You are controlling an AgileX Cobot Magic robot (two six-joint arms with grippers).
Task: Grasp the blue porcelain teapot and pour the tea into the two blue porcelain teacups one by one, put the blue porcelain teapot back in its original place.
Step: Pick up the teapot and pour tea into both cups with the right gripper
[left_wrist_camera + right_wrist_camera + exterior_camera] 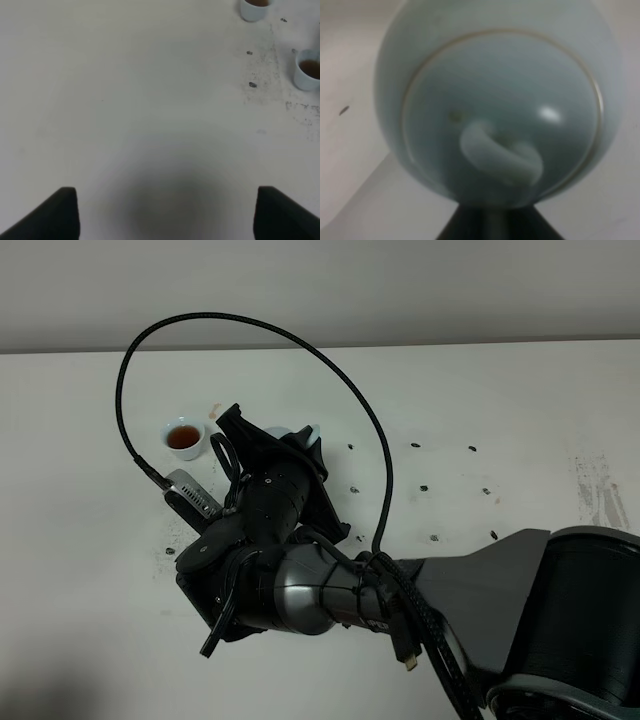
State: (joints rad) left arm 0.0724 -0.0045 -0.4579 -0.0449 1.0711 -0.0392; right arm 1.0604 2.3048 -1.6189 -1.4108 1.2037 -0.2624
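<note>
The blue porcelain teapot [495, 100] fills the right wrist view from above, showing its lid and loop knob. My right gripper [495, 222] is shut on the teapot at its near side. In the high view that gripper [285, 445] has reached across to the left-middle of the table and hides the pot, apart from pale slivers. One teacup [184, 437] stands just left of it, holding reddish-brown tea. The left wrist view shows both teacups [255, 9] [309, 70] with tea in them, far from my open left gripper [165, 215], which hovers over bare table.
The white table [520, 400] carries dark specks [420, 445] and smudges to the right of the arm. A black cable [300, 340] arcs high over the arm. The far table edge meets a wall.
</note>
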